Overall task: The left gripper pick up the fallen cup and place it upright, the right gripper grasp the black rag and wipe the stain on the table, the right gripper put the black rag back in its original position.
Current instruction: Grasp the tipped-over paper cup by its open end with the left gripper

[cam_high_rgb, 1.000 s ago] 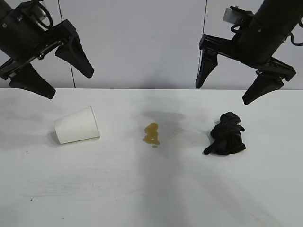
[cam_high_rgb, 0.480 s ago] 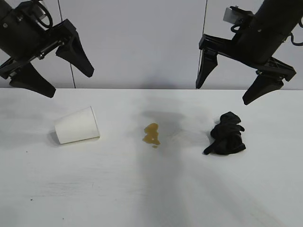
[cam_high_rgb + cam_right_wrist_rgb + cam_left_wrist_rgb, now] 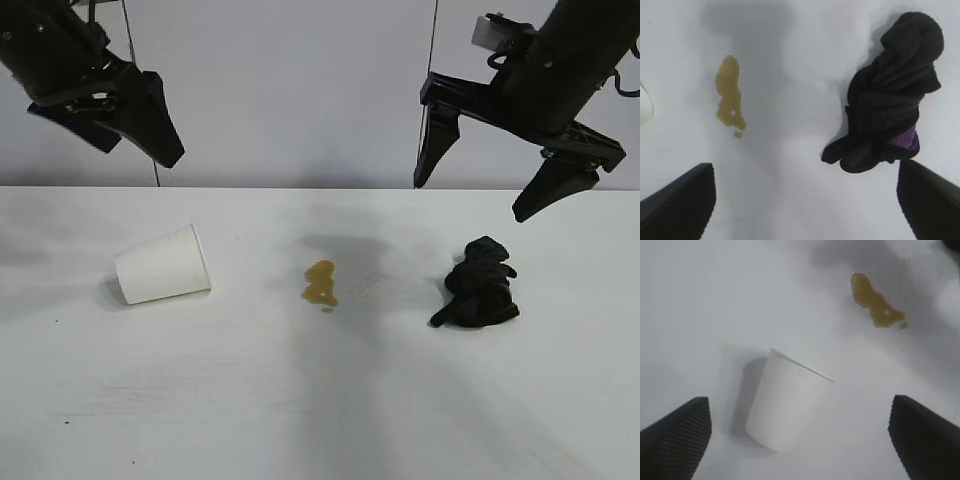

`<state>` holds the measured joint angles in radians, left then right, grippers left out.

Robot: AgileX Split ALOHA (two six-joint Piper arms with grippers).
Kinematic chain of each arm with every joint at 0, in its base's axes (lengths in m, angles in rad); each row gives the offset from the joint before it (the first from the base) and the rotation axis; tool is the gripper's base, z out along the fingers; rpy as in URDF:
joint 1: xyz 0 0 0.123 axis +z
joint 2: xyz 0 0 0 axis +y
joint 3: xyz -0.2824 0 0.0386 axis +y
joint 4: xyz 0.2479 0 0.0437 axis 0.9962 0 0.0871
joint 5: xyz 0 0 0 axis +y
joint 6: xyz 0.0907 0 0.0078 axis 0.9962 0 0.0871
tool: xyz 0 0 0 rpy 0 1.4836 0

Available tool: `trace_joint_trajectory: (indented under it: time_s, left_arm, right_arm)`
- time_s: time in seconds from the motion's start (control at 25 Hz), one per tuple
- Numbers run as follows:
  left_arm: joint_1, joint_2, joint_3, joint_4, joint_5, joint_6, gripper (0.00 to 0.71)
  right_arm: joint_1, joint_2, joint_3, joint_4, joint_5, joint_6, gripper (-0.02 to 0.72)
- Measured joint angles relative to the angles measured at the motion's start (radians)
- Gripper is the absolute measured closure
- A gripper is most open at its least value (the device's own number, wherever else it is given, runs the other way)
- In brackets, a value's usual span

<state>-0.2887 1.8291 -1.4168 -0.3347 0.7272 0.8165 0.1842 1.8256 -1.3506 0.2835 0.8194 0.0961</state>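
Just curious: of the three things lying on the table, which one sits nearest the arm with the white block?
The black rag, bunched below the right end effector; the stain and cup lie farther left.

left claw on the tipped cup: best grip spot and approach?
Probably across the side wall near the middle, coming down from above. The cup lies on its side on the table, wide mouth toward the stain, so the rim and base can't be reached from above; the curved flanks can. The left claw hangs open above it, fingers either side, not touching.
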Motion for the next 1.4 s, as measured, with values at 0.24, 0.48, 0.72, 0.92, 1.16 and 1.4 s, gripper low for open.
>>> trace_joint_trajectory:
  time_s: [0.24, 0.48, 0.72, 0.92, 1.16, 1.4]
  left_arm:
    - [-0.085, 0.035, -0.001, 0.124, -0.014, 0.015, 0.016]
    - [-0.1, 0.059, 0.031, 0.182, 0.028, 0.213, 0.016]
    - [-0.1, 0.073, 0.059, 0.165, -0.045, 0.259, 0.016]
    - [-0.101, 0.119, 0.064, 0.149, -0.087, 0.235, 0.016]
    - [-0.101, 0.161, 0.064, 0.144, -0.105, 0.228, 0.023]
    - [-0.101, 0.208, 0.048, 0.14, -0.135, 0.212, 0.048]
  right_arm:
    - [0.0, 0.0, 0.0, 0.0, 0.02, 0.0, 0.021]
    - [0.0, 0.0, 0.0, 0.0, 0.02, -0.014, 0.021]
    - [0.0, 0.0, 0.0, 0.0, 0.022, -0.015, 0.021]
    - [0.0, 0.0, 0.0, 0.0, 0.022, -0.015, 0.021]
    - [0.0, 0.0, 0.0, 0.0, 0.022, -0.018, 0.021]
    - [0.0, 0.0, 0.0, 0.0, 0.019, -0.019, 0.021]
